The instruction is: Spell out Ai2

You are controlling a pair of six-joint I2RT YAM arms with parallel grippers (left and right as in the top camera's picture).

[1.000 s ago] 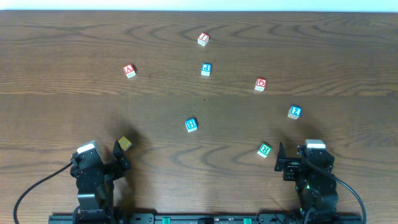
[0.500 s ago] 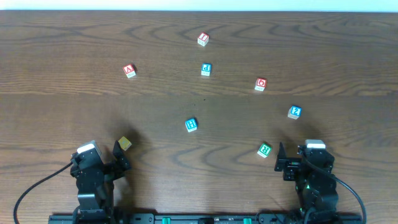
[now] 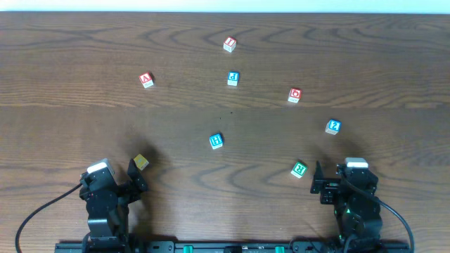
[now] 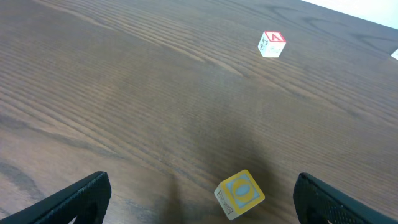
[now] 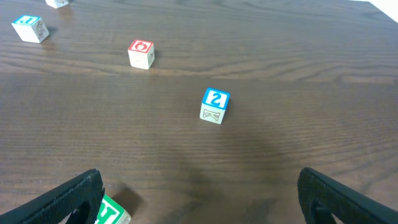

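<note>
Nothing spelled yet. You have the A block (image 3: 146,80) at far left, the I block (image 3: 230,44) toward the far edge and the 2 block (image 3: 333,126) at right, all well apart on the bench (image 3: 84,119). Left hand (image 4: 199,199) and right hand (image 5: 199,193) both gape wide, holding nothing. All three placements are left to do.

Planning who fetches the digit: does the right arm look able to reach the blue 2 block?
Probably yes. The blue 2 block stands alone straight ahead of the open right gripper, bare table between them; the green R block sits off beside one finger.
</note>
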